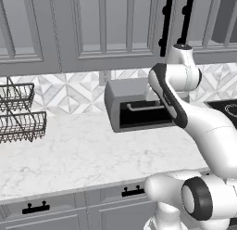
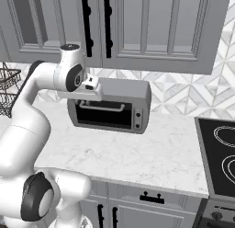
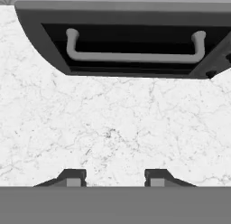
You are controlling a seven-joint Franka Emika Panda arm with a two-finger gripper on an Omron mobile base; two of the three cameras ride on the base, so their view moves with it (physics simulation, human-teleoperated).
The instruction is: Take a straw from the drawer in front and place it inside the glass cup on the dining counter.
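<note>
My gripper (image 3: 115, 178) hangs above the marble worktop, just in front of the toaster oven (image 3: 131, 47). Its two dark fingertips (image 3: 72, 177) stand apart, open, with only bare marble between them. A closed grey drawer front with a black bar handle (image 1: 133, 192) sits under the worktop edge straight ahead, and is also seen from the right (image 2: 151, 198). The straw, the glass cup and the dining counter are out of view.
The toaster oven (image 2: 110, 110) stands at the back of the marble worktop (image 1: 83, 150). Wire baskets (image 1: 18, 115) stand at the left, a black cooktop (image 2: 220, 153) at the right. Grey wall cabinets (image 2: 137, 25) hang overhead. Another closed drawer front (image 1: 36, 208) lies further left.
</note>
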